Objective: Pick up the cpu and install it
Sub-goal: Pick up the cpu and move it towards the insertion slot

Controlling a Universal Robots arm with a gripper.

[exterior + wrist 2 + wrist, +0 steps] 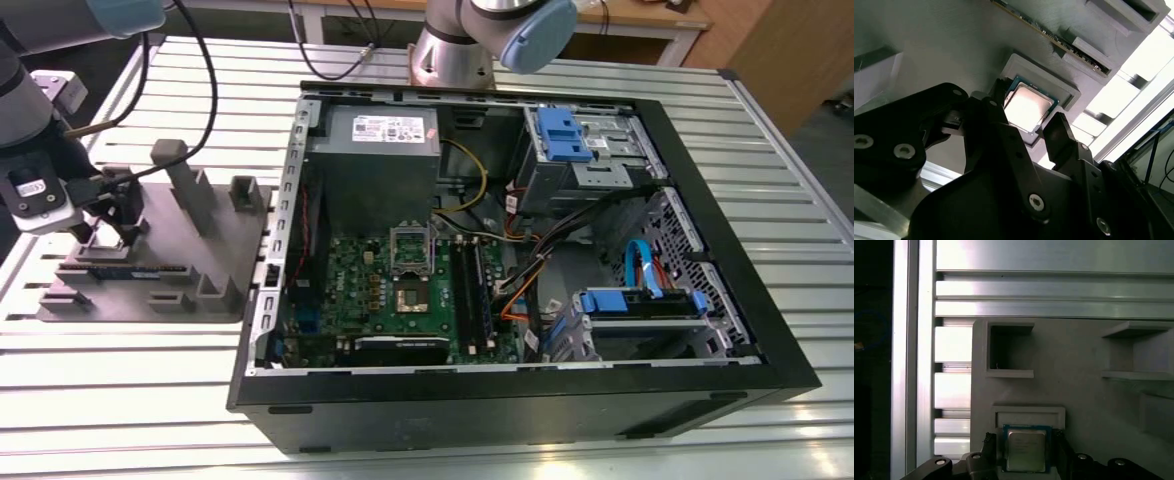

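— Slatted metal table [120, 400] runs right across the exterior view, with an open computer case [534, 410] lying on it. Where is the arm?
— Toward the exterior view's left, over the grey moulded tray [200, 240] that sits beside the case. The gripper [114, 238] hangs low above the tray.
— And the cpu?
— The cpu [1025, 450] lies flat in a shallow square recess of the tray, silvery top upward, with green edging around it. Both wrist views show it between the two black fingers [1058, 134].
— Pinching it?
— No, spread. One finger stands on each side of the chip, close to its edges. In the first wrist view a thin gap shows on one side. Whether the other finger touches, I cannot tell.
— Anything else on the tray?
— A thin circuit strip [1049, 37] sits in a slot just past the recess, and raised blocks stick up farther along.
— The case?
— A green motherboard [400, 310] is on its floor, with the metal-framed socket [408, 296] near the board's middle, greenish-gold at its centre. A grey box with a white label [380, 135] sits beside the board, well apart from the gripper.
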